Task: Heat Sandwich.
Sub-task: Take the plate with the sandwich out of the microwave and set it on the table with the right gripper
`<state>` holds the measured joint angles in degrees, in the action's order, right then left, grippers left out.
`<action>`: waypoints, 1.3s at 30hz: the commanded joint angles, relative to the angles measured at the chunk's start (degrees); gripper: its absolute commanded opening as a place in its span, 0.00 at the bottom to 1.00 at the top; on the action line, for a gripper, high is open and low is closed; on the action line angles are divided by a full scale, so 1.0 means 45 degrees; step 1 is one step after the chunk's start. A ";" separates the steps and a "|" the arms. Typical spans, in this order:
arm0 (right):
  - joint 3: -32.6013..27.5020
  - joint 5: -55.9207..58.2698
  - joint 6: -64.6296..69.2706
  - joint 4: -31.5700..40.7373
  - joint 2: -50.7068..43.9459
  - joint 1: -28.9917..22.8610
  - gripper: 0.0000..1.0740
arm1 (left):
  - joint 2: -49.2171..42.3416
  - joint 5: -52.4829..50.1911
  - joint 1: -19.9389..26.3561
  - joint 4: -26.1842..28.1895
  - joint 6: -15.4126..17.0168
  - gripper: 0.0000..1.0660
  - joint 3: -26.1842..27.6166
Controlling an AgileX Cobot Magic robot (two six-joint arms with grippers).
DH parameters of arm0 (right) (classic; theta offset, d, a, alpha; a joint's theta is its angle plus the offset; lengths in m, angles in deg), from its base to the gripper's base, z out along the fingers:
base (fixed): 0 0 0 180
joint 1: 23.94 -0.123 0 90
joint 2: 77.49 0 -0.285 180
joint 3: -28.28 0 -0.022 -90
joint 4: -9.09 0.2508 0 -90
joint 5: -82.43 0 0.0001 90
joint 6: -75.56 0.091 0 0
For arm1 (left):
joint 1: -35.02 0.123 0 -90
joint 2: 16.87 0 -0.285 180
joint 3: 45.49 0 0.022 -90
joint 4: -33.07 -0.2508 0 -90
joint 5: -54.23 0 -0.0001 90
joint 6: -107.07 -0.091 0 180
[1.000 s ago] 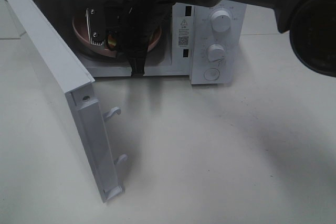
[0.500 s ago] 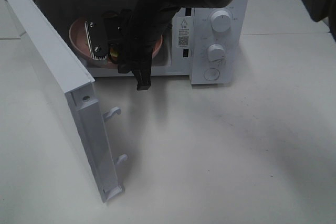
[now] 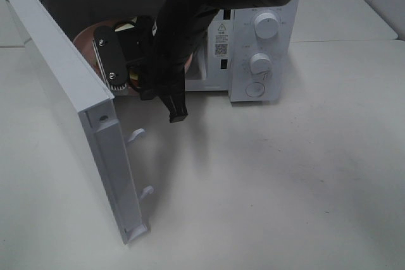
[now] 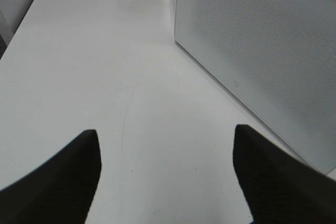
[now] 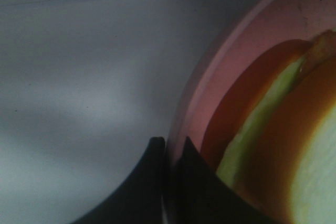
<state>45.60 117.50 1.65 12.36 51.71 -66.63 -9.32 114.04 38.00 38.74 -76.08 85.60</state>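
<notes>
Black arm (image 3: 190,17), ridged silver plate (image 3: 107,58)

White table (image 3: 285,181) under open microwave (image 3: 259,49)

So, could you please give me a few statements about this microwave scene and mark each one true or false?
1. The microwave door is closed. False: it hangs wide open.
2. The right gripper pinches the pink plate rim. True.
3. The left gripper holds the sandwich. False: its fingers are spread over bare table.
4. The sandwich lies on the plate. True.
5. The microwave has two knobs. True.
</notes>
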 commanded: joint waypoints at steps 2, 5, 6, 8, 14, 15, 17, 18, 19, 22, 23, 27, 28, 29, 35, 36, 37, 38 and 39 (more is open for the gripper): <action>-0.0713 -0.0471 -0.0140 -0.0344 -0.0777 -0.0076 0.00 | -0.0204 -0.0102 -0.0025 0.0025 0.0013 0.62 -0.0038; -0.1286 -0.0598 -0.0127 -0.0586 -0.1222 -0.0076 0.00 | -0.0204 -0.0102 -0.0025 0.0025 0.0013 0.62 -0.0038; -0.1490 -0.0624 -0.0127 -0.0649 -0.1375 -0.0076 0.00 | -0.0204 -0.0102 -0.0025 0.0025 0.0013 0.62 -0.0038; -0.1655 -0.0624 -0.0102 -0.0649 -0.1528 -0.0076 0.00 | -0.0204 -0.0102 -0.0025 0.0025 0.0013 0.62 -0.0038; -0.2776 -0.0624 -0.0076 -0.0624 -0.2470 -0.0369 0.00 | -0.0204 -0.0102 -0.0025 0.0025 0.0013 0.62 -0.0038; -0.2903 -0.0624 -0.0076 -0.0624 -0.2546 -0.0458 0.00 | -0.0204 -0.0102 -0.0025 0.0025 0.0013 0.62 -0.0038; -0.3043 -0.0611 -0.0076 -0.0637 -0.2661 -0.0535 0.00 | -0.0204 -0.0102 -0.0025 0.0025 0.0013 0.62 -0.0038; -0.3310 -0.0649 -0.0076 -0.0637 -0.2852 -0.0637 0.00 | -0.0204 -0.0102 -0.0025 0.0025 0.0013 0.62 -0.0038; -0.3450 -0.0662 -0.0076 -0.0637 -0.2967 -0.0726 0.00 | -0.0204 -0.0102 -0.0025 0.0025 0.0013 0.62 -0.0038; -0.3718 -0.0700 -0.0076 -0.0637 -0.3145 -0.0815 0.00 | -0.0204 -0.0102 -0.0025 0.0025 0.0013 0.62 -0.0038; -0.3960 -0.0675 0.0051 -0.0649 -0.3272 -0.0879 0.00 | -0.0204 -0.0102 -0.0025 0.0025 0.0013 0.62 -0.0038; -0.4304 -0.0662 0.0407 -0.0649 -0.3578 -0.1082 0.00 | -0.0204 -0.0102 -0.0025 0.0025 0.0013 0.62 -0.0038; -0.4367 -0.0688 0.0458 -0.0649 -0.3654 -0.1146 0.00 | -0.0204 -0.0102 -0.0025 0.0025 0.0013 0.62 -0.0038; -0.4482 -0.0738 0.0497 -0.0649 -0.3756 -0.1210 0.00 | -0.0204 -0.0102 -0.0025 0.0025 0.0013 0.62 -0.0038; -0.5055 -0.1019 0.0509 -0.0637 -0.4444 -0.1362 0.00 | -0.0204 -0.0102 -0.0025 0.0025 0.0013 0.62 -0.0038; -0.5169 -0.0993 0.0547 -0.0637 -0.4545 -0.1362 0.00 | -0.0204 -0.0102 -0.0025 0.0025 0.0013 0.62 -0.0038; -0.5271 -0.0993 0.0547 -0.0637 -0.4647 -0.1362 0.00 | -0.0204 -0.0102 -0.0025 0.0025 0.0013 0.62 -0.0038; -0.5348 -0.0993 0.0547 -0.0726 -0.4775 -0.1362 0.00 | -0.0204 -0.0102 -0.0025 0.0025 0.0013 0.62 -0.0038; -0.5348 -0.0993 0.0547 -0.0726 -0.4775 -0.1362 0.00 | -0.0204 -0.0102 -0.0025 0.0025 0.0013 0.62 -0.0038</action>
<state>21.42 114.52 3.88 9.66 31.31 -72.59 -9.32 114.04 38.00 38.74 -76.08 85.60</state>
